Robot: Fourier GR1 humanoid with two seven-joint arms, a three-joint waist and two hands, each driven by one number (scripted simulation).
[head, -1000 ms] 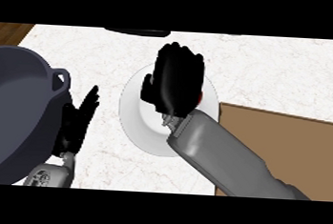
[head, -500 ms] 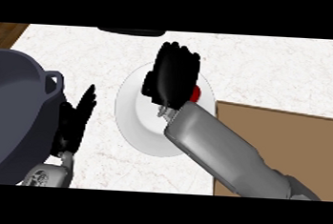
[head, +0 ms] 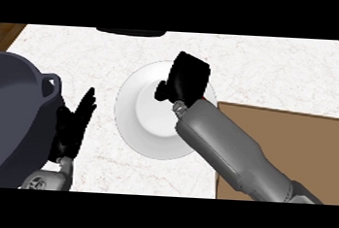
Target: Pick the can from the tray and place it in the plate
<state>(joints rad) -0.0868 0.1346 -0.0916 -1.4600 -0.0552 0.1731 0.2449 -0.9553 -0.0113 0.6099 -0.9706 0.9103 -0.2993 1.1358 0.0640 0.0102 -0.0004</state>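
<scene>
Can: hidden item, presumed at the plate

Location. No can shows anywhere in the head view. The right hand (head: 185, 80) hangs over the upper right part of the white plate (head: 144, 134), its back turned to the camera, and covers whatever lies beneath it. The likeliest place for the can is under or inside that hand, but this is a judgement only. The visible part of the brown tray (head: 293, 137), at the right, carries nothing.

Hand state. Right hand: whether it holds the can or has let go cannot be told from this angle. Left hand (head: 75, 123): open and resting at the left, fingers up, just beside the pot (head: 14, 112).

Handling, judged. A can is normally rigid, light and smooth-sided, so it may slip or roll if it tips. It is best held round the middle of its wall and set down upright on its flat base. It is not fragile, though the plate may be.

Edges and room. The plate's middle and lower left are bare, which leaves space to set the can down away from the rim. The right forearm crosses the plate's right rim, and the tray's corner lies close beside it. The pot crowds the left side. Open marble counter (head: 275, 68) lies to the upper right for withdrawal. A dark object (head: 130, 32) sits at the far edge.
</scene>
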